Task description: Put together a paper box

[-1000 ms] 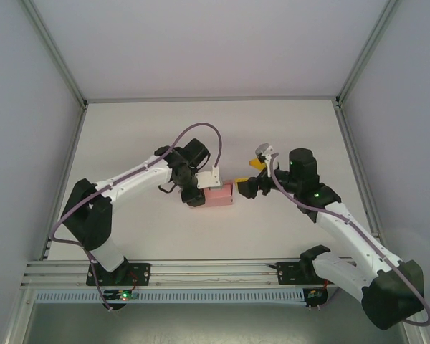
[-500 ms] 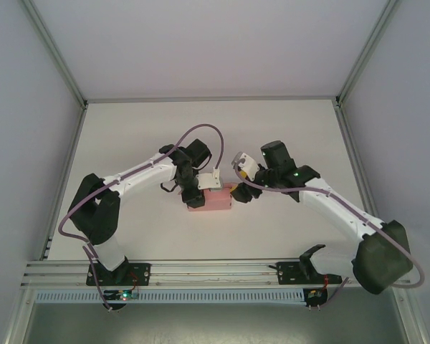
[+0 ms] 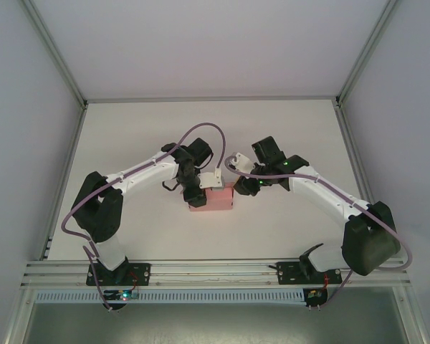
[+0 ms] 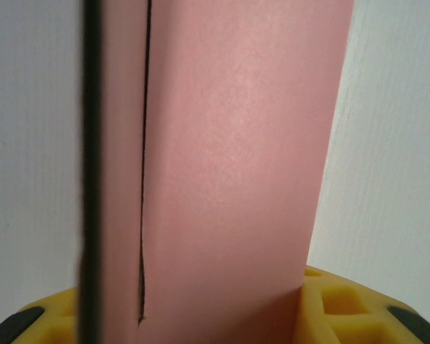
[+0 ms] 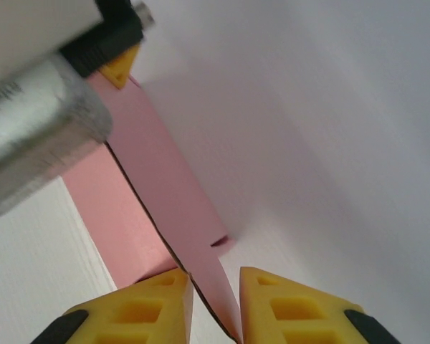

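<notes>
Top external view puts the paper box (image 3: pixel 213 199) at the middle of the table (image 3: pixel 129 129), long axis running left-right between the arms; the left gripper (image 3: pixel 196 197) clamps its left end; the right gripper (image 3: pixel 245 188), jaws narrow, meets the right end, a loose flap (image 5: pixel 204 276) between its fingertips (image 5: pixel 287 301), perhaps not yet pinched

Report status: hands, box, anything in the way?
Left hand clamped on paper box. Right hand astride its flap, grip unconfirmed. No obstruction seen near box.
</notes>
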Robot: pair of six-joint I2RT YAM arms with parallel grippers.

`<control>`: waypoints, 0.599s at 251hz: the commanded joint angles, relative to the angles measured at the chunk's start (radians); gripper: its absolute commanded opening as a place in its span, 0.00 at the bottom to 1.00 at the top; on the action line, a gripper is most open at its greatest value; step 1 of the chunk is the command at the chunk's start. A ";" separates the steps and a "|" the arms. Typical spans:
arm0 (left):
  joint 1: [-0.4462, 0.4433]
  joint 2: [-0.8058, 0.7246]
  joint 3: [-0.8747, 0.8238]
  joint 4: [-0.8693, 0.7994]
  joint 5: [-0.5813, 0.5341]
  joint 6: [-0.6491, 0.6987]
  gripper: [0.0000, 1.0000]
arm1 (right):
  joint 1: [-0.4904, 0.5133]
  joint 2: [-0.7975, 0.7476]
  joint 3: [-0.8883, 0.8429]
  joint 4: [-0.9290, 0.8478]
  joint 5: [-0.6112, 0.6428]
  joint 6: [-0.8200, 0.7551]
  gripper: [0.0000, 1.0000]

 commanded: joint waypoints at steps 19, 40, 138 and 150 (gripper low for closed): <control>0.019 0.023 0.015 0.008 -0.007 -0.017 0.32 | 0.023 -0.026 -0.005 -0.016 0.039 0.030 0.16; 0.018 0.026 0.025 0.016 -0.015 -0.037 0.32 | 0.032 -0.039 0.000 0.012 0.024 0.068 0.05; 0.012 0.090 0.122 0.064 -0.065 -0.178 0.33 | 0.055 0.020 0.000 0.319 -0.169 0.932 0.00; 0.012 0.099 0.129 0.058 -0.062 -0.175 0.32 | 0.057 0.021 0.020 0.293 -0.134 0.956 0.00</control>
